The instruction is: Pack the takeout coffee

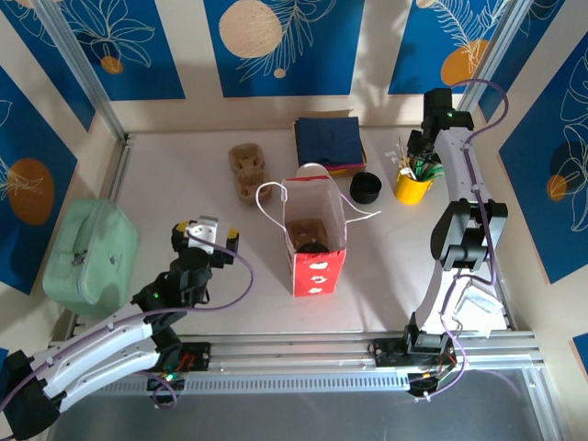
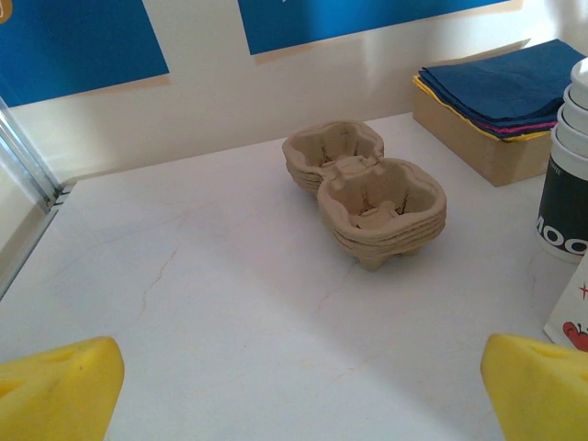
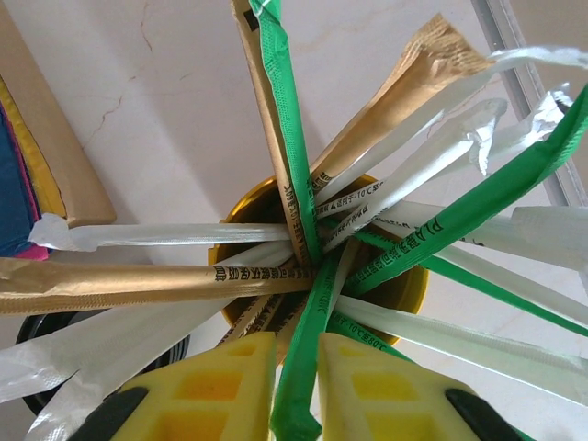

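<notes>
Takeout coffee (image 1: 310,243) in bag (image 1: 318,272), pale marbled table (image 1: 184,184), blue patterned walls (image 1: 138,50)

Bright, even and diffuse, from above. Soft, short shadows beneath the cup carriers (image 2: 367,197); mild sheen on the pale counter (image 1: 175,175). Crisp in the overhead view. Soft and blurred up close: yellow fingertips (image 2: 60,390), green wrapped stick (image 3: 296,404) at the lower edge.

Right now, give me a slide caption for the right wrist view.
Right gripper pinches one green wrapped stick among many fanned out of the yellow cup.
</notes>
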Motion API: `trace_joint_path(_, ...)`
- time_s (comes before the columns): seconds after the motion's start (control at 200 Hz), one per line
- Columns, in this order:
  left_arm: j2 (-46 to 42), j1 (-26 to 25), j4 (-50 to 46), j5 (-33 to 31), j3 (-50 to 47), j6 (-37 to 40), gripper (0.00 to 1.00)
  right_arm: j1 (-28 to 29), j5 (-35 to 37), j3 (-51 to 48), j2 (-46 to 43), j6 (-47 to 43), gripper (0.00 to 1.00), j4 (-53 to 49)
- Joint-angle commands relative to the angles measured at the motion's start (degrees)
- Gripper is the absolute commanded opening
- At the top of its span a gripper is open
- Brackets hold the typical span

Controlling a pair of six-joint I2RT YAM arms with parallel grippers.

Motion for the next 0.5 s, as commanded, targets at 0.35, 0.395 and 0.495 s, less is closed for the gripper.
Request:
trace_joint_path(0.35,-1.9,0.8,-0.8,0.3,-0.4,-1.1,0.99,1.7,4.0,1.6,-3.8,-1.4,0.15,-3.3)
trace_joint_path(0.395,-1.9,0.8,-0.8,0.4,-0.3,-0.9,0.99,1.7,4.2,1.4,-4.9,-1.3,0.14,-3.6)
trace_joint_path(0.495,-1.9,0.8,-0.7,0.5,-0.2,-0.9,0.99,1.8,4.5,0.6,-7.7,-1.0,0.12,-4.2)
